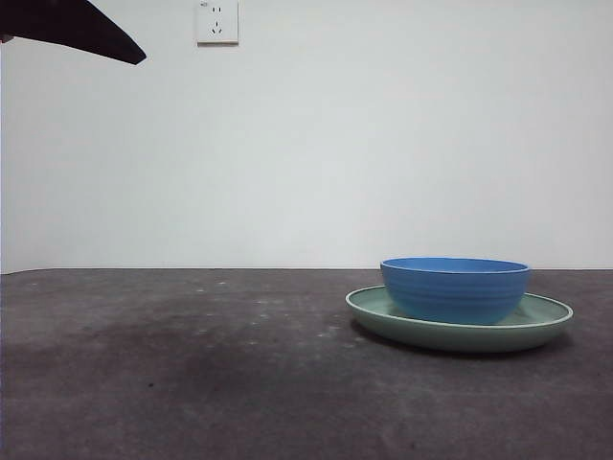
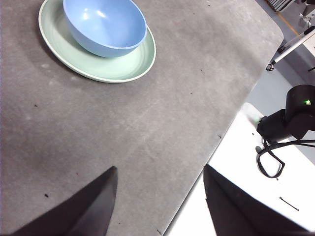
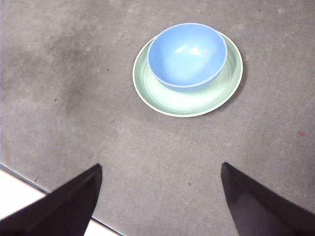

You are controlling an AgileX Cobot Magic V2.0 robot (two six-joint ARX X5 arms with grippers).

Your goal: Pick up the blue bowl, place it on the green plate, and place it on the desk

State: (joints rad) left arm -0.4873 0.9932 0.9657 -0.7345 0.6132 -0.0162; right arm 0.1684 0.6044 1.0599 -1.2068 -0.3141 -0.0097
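Note:
The blue bowl sits upright inside the green plate on the right half of the desk. Seen from the left wrist, the blue bowl rests on the green plate, far from my open left gripper, which hangs empty above the desk's edge. My right gripper is open and empty too, held high over the desk, well short of the blue bowl and the green plate. One arm shows only as a black tip at the top left of the front view.
A wall socket is on the white wall behind. The desk's edge borders a white surface holding a black camera mount with cable. A white strip lies past the desk's near edge.

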